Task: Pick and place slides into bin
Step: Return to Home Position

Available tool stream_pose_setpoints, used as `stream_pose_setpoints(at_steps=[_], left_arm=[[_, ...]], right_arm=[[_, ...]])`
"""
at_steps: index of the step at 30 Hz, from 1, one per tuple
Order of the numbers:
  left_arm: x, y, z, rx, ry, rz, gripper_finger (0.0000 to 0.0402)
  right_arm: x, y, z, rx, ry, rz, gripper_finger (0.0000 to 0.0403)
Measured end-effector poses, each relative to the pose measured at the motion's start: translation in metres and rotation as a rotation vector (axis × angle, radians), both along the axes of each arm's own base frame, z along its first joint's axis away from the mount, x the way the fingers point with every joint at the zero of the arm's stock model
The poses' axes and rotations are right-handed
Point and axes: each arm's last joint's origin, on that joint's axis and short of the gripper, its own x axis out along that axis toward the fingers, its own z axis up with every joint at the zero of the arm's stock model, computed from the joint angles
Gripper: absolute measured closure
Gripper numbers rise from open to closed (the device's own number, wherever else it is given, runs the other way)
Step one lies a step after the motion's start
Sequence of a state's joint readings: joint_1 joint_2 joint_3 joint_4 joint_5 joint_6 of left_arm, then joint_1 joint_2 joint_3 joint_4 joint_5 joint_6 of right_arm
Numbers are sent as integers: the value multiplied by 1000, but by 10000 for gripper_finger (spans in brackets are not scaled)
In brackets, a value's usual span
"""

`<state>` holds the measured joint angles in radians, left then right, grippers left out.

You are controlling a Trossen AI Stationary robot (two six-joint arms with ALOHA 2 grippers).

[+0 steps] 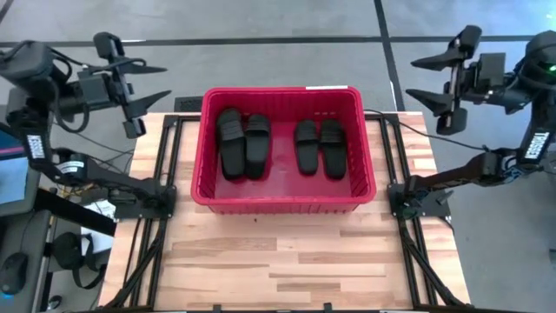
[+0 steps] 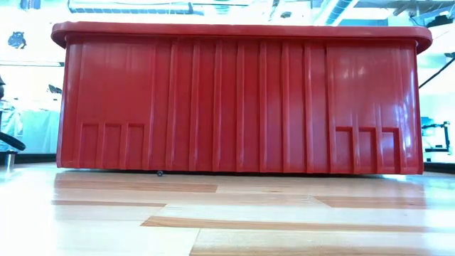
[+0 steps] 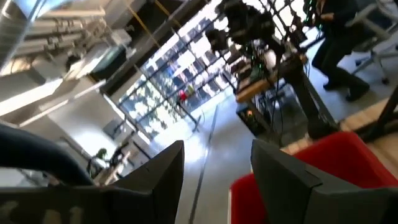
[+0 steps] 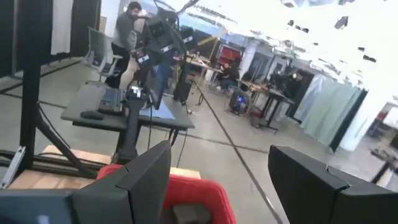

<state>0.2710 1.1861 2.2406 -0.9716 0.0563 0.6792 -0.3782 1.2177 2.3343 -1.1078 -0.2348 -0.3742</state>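
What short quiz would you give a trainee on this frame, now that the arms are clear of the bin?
1. How many slides show inside the red bin in the high view?
2. True or false: the bin is empty.
3. The left gripper and the right gripper are:
A. shut on a slide
B. open, holding nothing, out beyond the bin's two ends
C. lowered inside the bin

Key: 1 four, lying as two side-by-side pairs; 2 false; 3 B.
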Motion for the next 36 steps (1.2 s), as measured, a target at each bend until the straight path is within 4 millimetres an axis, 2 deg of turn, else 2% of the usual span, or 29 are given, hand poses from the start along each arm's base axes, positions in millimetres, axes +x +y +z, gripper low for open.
stream_pose_setpoints(at_steps=[7, 15, 20, 28, 36], left_arm=[[-21, -4, -13, -82, 77, 28, 226], [-41, -9, -36, -169, 53, 42, 226], [-56, -14, -57, -186, -54, 47, 226], [-68, -14, -97, -238, -207, 123, 226], [-86, -18, -128, -305, -281, 174, 226]], right_arm=[[-1, -3, -11, 102, 96, -46, 147], [5, -8, -28, 123, 120, -32, 147], [-10, -2, -44, 109, 26, -58, 147], [-26, 6, -89, 168, -96, -56, 147], [-48, 17, -122, 184, -212, -43, 147]])
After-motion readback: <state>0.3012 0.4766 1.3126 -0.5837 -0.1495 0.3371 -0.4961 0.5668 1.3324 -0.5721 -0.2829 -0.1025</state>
